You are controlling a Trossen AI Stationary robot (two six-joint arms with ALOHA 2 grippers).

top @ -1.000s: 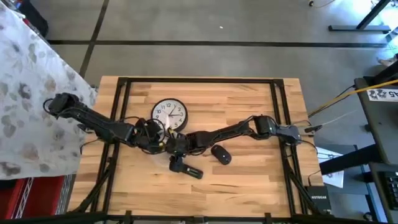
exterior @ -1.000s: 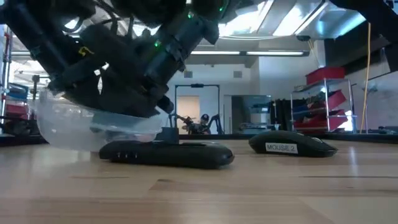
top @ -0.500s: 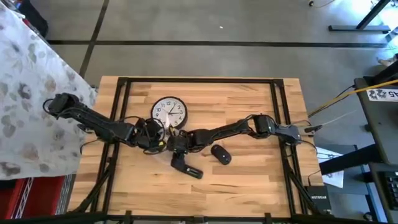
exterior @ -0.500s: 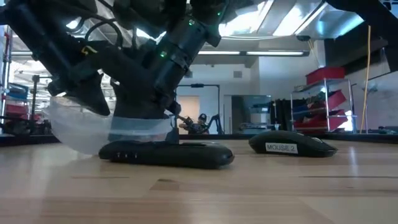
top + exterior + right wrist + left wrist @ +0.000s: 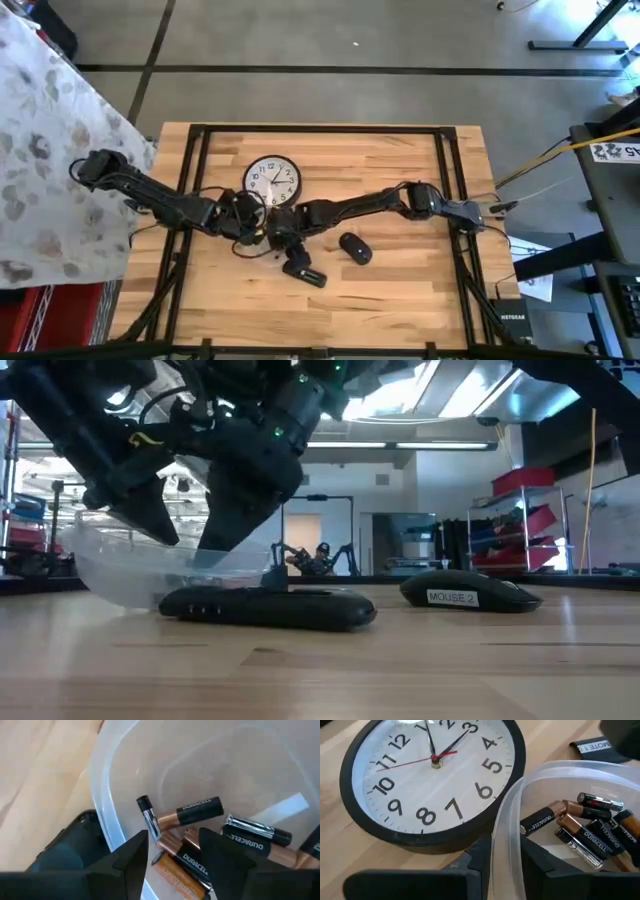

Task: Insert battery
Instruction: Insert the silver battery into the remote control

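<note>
Batteries [image 5: 197, 811]: copper-and-black cells, some labelled Duracell, piled loose in a clear plastic tub [image 5: 507, 827] just beside the clock [image 5: 427, 775]. Right gripper [image 5: 172, 852] hangs over the tub, fingers parted with nothing between them, the pile right under its tips, one copper cell lying across the gap. Left gripper [image 5: 502, 860] is clamped on the tub's rim, batteries just past its fingers. Remote [image 5: 303, 271] lies in front of the tub, mouse [image 5: 354, 247] near it.
</note>
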